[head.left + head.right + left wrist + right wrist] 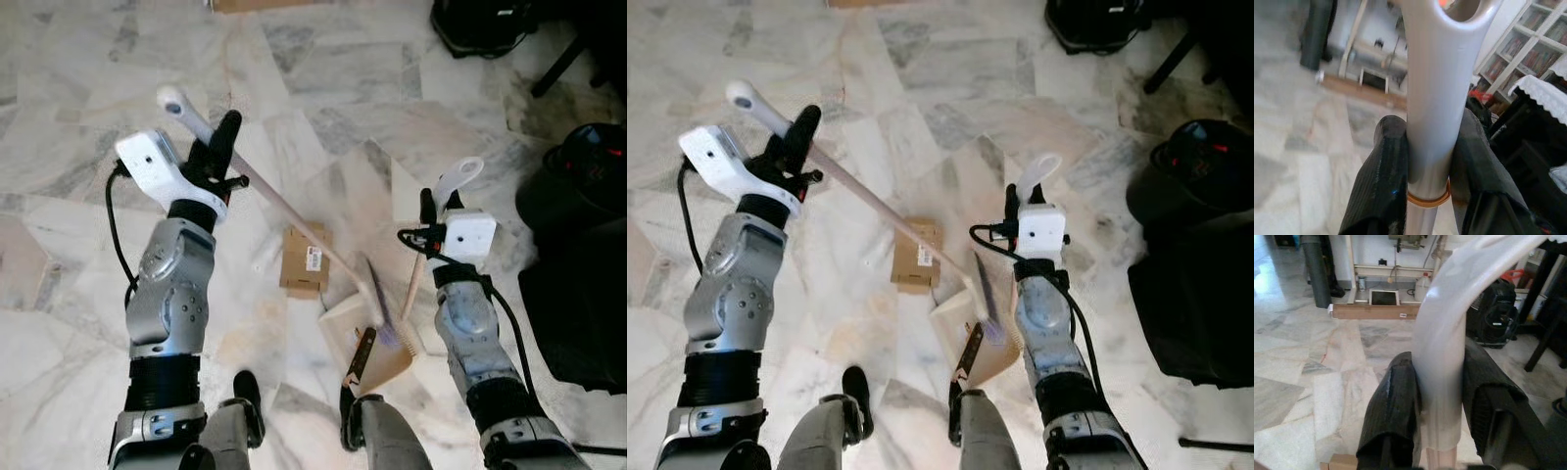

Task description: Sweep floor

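At the bottom centre of the head views, the dustpan (pixel 377 357) lies on the marble floor (pixel 323 78) in front of the robot's right foot, the broom's bristle head (pixel 375 299) resting at its edge. Just above, mid-frame, a small cardboard box (pixel 305 260) sits flat on the tiles. At right, the right gripper (pixel 428 217) is clamped on the dustpan handle (pixel 457 182), its fingers (pixel 1396 416) pressed to both sides. The broom (pixel 284 208) slants to the upper left, where the left gripper (pixel 223 147) squeezes its grey grip. Dark bags (pixel 578 181) lie at the right edge.
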`<state>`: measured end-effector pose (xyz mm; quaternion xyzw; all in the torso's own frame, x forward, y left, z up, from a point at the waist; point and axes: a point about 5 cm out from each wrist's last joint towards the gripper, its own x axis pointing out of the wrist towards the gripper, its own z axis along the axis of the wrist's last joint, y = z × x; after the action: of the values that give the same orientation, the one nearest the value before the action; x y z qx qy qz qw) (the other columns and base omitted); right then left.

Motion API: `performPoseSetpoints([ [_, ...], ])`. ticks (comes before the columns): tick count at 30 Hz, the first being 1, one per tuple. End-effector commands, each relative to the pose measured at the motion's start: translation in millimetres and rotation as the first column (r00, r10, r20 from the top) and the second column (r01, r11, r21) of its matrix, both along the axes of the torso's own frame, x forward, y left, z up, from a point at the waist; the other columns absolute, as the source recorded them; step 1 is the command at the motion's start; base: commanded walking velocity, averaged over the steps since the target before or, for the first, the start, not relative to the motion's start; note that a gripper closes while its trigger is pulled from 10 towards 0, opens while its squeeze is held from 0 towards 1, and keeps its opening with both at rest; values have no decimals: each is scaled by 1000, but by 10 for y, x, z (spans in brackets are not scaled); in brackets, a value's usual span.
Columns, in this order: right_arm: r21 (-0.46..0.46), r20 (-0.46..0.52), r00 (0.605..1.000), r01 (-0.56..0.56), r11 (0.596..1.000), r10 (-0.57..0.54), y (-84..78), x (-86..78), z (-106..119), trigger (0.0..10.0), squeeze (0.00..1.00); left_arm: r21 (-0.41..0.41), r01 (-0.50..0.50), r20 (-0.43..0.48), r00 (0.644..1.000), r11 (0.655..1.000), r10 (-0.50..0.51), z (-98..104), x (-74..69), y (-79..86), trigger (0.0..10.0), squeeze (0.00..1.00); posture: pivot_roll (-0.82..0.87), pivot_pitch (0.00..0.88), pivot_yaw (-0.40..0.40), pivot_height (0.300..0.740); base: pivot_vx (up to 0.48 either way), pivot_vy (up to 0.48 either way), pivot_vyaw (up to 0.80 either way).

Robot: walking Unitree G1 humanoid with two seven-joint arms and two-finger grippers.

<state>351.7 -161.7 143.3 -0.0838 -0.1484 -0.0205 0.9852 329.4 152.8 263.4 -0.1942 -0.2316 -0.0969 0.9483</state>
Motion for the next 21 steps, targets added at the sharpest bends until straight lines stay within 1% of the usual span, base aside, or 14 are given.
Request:
performPoseSetpoints([
  [1, 43, -99, 995, 24, 999, -19, -24, -37, -224, 10000, 0, 66, 8, 73, 997, 998, -12, 124, -73, -69, 10000, 0, -29, 220, 9, 740, 0, 0, 0],
  [3, 48, -93, 995, 24, 999, -19, -22, -26, -202, 10000, 0, 79, -1, 86, 996, 997, -6, 151, -89, -68, 10000, 0, -32, 205, 7, 740, 0, 0, 0],
  [4, 56, -84, 996, 22, 998, -17, -14, -7, -171, 10000, 0, 127, -25, 116, 993, 992, 10, 204, -134, -68, 10000, 0, -34, 181, 3, 740, 0, 0, 0],
  [7, 60, -71, 997, 12, 998, -7, 15, 12, -139, 10000, 0, 193, -55, 141, 990, 980, 27, 216, -159, -83, 10000, 0, -33, 146, 2, 740, 0, 0, 0],
  [12, 77, -19, 1000, 5, 997, -4, 36, 29, -33, 10000, 0, 239, -115, 161, 984, 964, 78, 208, -197, -17, 10000, 0, -48, 92, 9, 740, 0, 0, 0],
  [13, 77, -19, 1000, 5, 997, -4, 36, 29, -33, 10000, 0, 239, -115, 161, 984, 964, 78, 208, -197, -17, 10000, 0, -48, 92, 9, 740, 0, 0, 0],
  [14, 81, 15, 1000, -8, 997, 7, 54, 1, 16, 10000, 0, 291, -162, 180, 977, 943, 112, 208, -228, 17, 10000, 0, -48, 73, 19, 740, 0, 0, 0],
  [15, 81, 15, 1000, -8, 997, 7, 54, 1, 16, 10000, 0, 291, -162, 180, 977, 943, 112, 208, -228, 17, 10000, 0, -48, 73, 19, 740, 0, 0, 0],
  [16, 82, 41, 999, -21, 996, 18, 83, -44, 42, 10000, 0, 338, -198, 199, 971, 920, 136, 211, -268, 25, 10000, 0, -49, 56, 24, 740, 0, 0, 0],
  [17, 82, 49, 999, -25, 996, 21, 92, -61, 50, 10000, 0, 349, -210, 205, 968, 913, 144, 215, -283, 28, 10000, 0, -49, 56, 24, 740, 0, 0, 0],
  [19, 90, 63, 998, -28, 996, 22, 97, -93, 67, 10000, 0, 398, -233, 224, 963, 887, 152, 204, -320, 26, 10000, 0, -52, 44, 28, 740, 0, 0, 0],
  [21, 126, 69, 997, -30, 992, 22, 117, -118, 69, 10000, 0, 442, -271, 206, 958, 855, 198, 63, -335, 92, 10000, 0, -63, 24, 39, 740, 0, 0, 0],
])
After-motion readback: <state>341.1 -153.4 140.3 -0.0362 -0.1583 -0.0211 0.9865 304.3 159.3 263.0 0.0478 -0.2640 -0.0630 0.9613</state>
